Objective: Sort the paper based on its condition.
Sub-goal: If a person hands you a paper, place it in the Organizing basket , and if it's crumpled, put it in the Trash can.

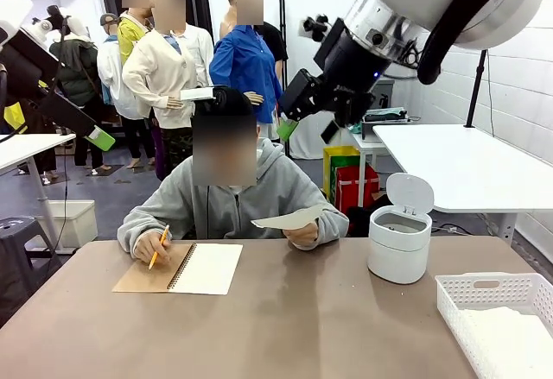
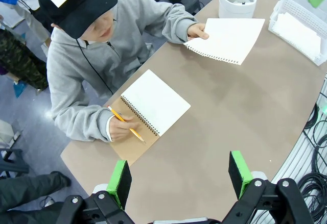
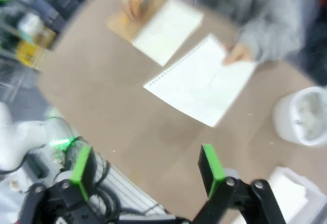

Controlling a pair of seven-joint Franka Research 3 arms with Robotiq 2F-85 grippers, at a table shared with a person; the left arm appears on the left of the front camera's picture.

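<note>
So, the person's hand (image 2: pixel 196 30) is holding a smooth sheet of paper (image 2: pixel 227 39) up just above the bench (image 2: pixel 230 112), near the little white bin (image 2: pixel 236 2) and the white basket (image 2: pixel 276 15). Meanwhile the left jaws and right jaws are both spread wide, pinching nothing.

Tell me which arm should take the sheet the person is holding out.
Right. The sheet is held toward the robot's right side, near the basket, and the right end effector hangs open above it.
</note>
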